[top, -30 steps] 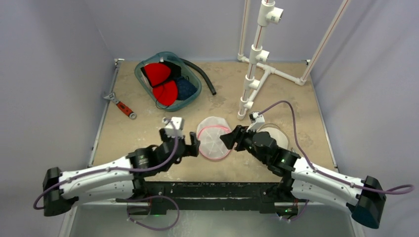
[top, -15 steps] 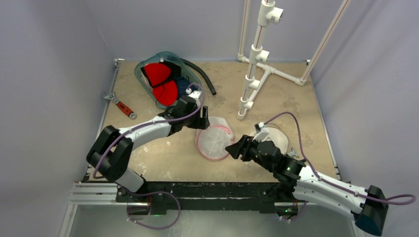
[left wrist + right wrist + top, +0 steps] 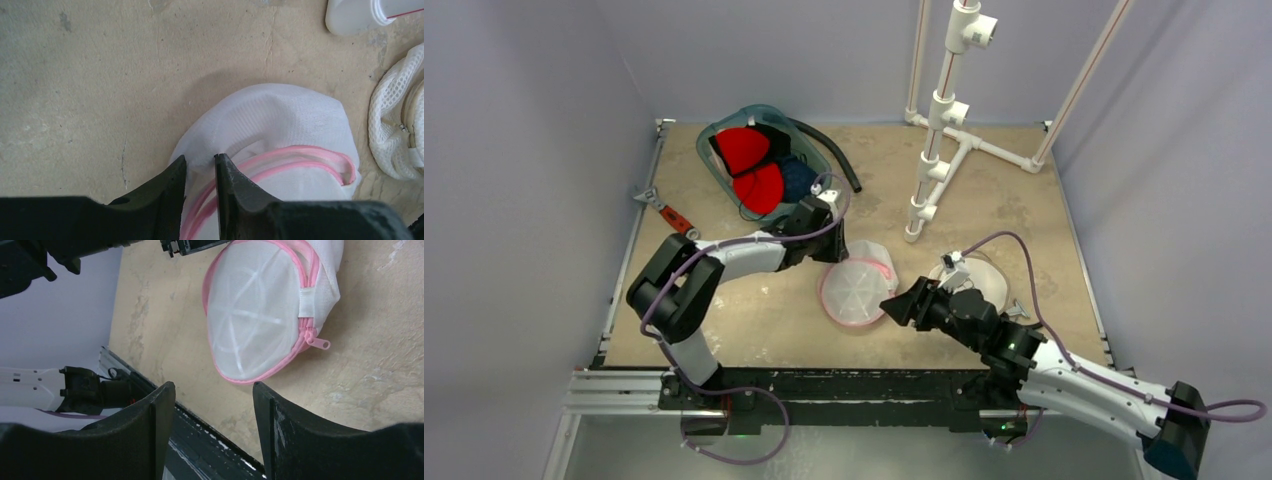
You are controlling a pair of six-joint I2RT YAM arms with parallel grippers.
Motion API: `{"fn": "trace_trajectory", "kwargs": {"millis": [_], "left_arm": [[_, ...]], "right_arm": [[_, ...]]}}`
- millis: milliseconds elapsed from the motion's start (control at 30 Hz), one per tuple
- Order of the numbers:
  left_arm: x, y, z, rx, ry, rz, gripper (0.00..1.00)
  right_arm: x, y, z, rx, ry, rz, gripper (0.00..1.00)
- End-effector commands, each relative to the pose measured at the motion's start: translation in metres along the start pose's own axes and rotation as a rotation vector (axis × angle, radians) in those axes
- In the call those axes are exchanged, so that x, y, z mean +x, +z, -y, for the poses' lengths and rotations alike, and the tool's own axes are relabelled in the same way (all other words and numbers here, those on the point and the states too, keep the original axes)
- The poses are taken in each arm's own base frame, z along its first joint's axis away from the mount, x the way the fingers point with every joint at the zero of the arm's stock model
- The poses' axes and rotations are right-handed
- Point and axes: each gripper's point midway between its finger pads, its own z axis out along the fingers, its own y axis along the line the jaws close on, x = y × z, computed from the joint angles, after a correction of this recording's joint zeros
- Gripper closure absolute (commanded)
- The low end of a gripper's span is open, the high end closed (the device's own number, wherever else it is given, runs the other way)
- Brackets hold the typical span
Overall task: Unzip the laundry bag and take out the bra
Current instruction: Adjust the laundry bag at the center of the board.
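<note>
Resting mid-table [image 3: 754, 325]: laundry bag [image 3: 856, 292]. Touching its far edge: left pincer [image 3: 200, 160]. Hovering just right: right pincer [image 3: 212, 386]. Sitting behind, leftward: basket [image 3: 706, 152], wrench [image 3: 672, 215] lying left of it.

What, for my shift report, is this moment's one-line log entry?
left pincer: closing on laundry bag mesh | right pincer: open, facing zipper pull | bag: zipped

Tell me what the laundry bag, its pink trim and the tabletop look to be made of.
The laundry bag: white mesh fabric, matte; fine knit holes show.
The pink trim: probably woven binding, matte, folding with the bag.
The tabletop: unclear, perhaps painted board or stone-look sheet; beige, mottled, matte, hairline cracks.
</note>
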Motion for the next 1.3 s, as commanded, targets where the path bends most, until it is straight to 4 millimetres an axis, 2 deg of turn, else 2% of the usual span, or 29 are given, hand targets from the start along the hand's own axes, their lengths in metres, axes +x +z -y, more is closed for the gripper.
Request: {"fn": "trace_trajectory", "kwargs": {"millis": [0, 233, 467, 633, 833, 1033, 1267], "left_arm": [[-0.001, -0.007, 0.008, 0.063, -0.082, 0.054, 0.75], [0.028, -0.035, 0.002, 0.075, -0.235, 0.084, 0.82], [0.039, -0.06, 0.001, 0.068, -0.285, 0.117, 0.82], [0.037, -0.071, 0.004, 0.065, -0.271, 0.125, 0.78], [0.014, -0.09, -0.004, -0.004, -0.194, 0.199, 0.72], [0.021, -0.075, -0.021, -0.1, -0.126, 0.146, 0.72], [0.017, -0.06, -0.013, -0.046, -0.128, 0.162, 0.75]], "right_arm": [[0.009, -0.001, 0.006, 0.02, 0.083, -0.024, 0.39], [0.028, 0.002, 0.035, 0.133, 0.146, -0.072, 0.38], [0.034, 0.01, 0.04, 0.132, 0.164, -0.073, 0.39], [0.037, 0.009, 0.045, 0.173, 0.184, -0.087, 0.39], [0.032, 0.012, 0.056, 0.218, 0.175, -0.049, 0.39], [0.035, 0.02, 0.067, 0.277, 0.198, -0.042, 0.4], [0.031, 0.028, 0.067, 0.269, 0.213, -0.03, 0.41]]}}
